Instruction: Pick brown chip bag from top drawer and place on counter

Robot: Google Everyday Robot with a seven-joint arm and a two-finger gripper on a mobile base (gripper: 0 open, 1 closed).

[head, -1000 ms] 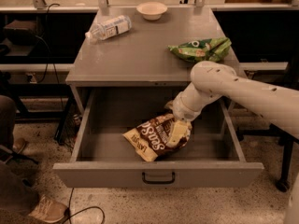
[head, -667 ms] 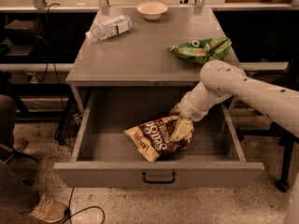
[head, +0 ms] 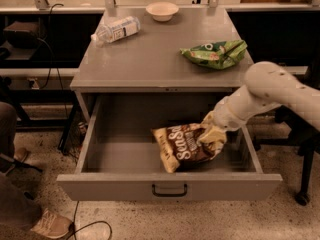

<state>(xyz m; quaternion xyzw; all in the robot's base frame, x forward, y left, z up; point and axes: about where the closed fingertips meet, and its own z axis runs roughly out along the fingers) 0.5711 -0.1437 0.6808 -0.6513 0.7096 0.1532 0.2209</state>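
The top drawer [head: 125,185] stands pulled wide open under the grey counter [head: 150,59]. The brown chip bag [head: 181,145] with white lettering is inside it, right of centre, its right end raised. My gripper [head: 211,133] reaches down into the drawer from the right and is shut on the bag's right end. The white arm [head: 270,91] crosses over the drawer's right side.
On the counter lie a green chip bag [head: 215,54] at the right, a plastic water bottle [head: 116,29] at the back left and a white bowl [head: 162,10] at the back. A person's shoe [head: 50,224] is on the floor at the lower left.
My gripper and arm have moved to the right, and the brown chip bag has shifted right with them, its gripped end rising a little.
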